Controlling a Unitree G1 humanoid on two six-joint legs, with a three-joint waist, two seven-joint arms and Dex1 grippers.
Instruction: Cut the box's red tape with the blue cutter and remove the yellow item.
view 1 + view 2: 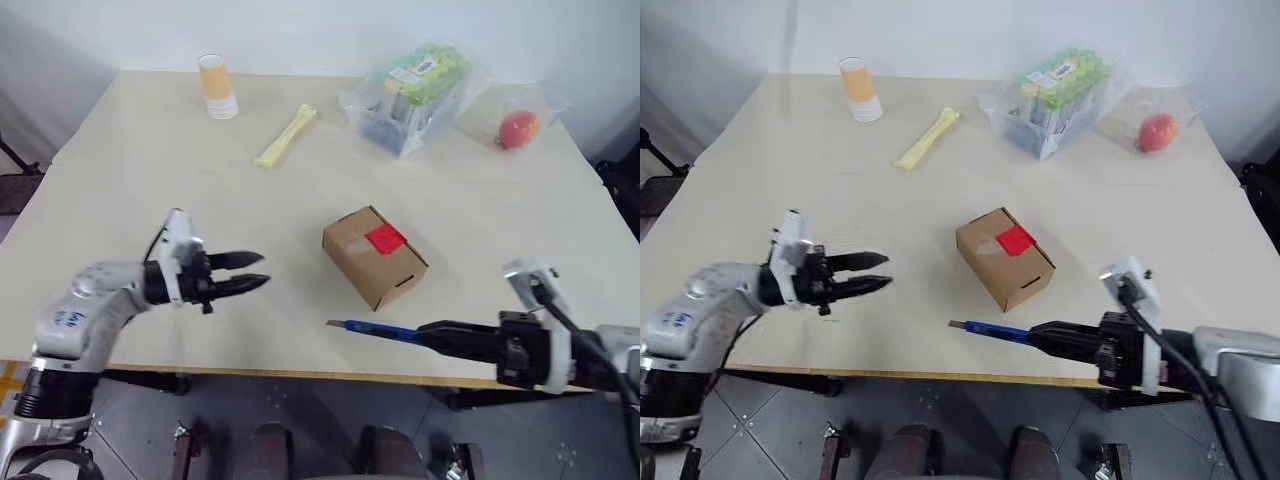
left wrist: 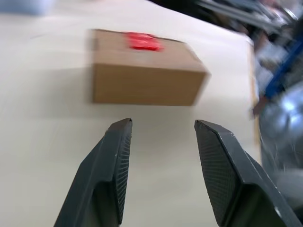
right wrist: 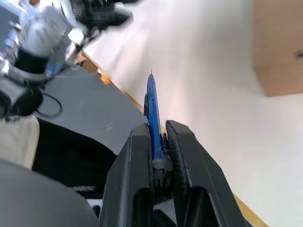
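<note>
1. The box is taken as the landmark; it is seen near the middle of the pale bench, lid shut, with the red tape stuck over the lid seam and a slot in the side turned toward the near edge.
2. The right gripper is seen near the bench's front edge, on the near side of the box. Its fingers are closed on the blue cutter, gripped by its rear end.
3. The cutter is held roughly level, its tip pointing away from the gripper; it stands apart from the box and does not touch it.
4. The left gripper is found to the left of the box, well apart from it and pointed toward it. Its fingers are parted with a clear gap, and nothing is held or touched.
5. Beyond the box, a pale-yellow bone-shaped stick, an orange and white cup and a clear plastic container are seen on the bench.
</note>
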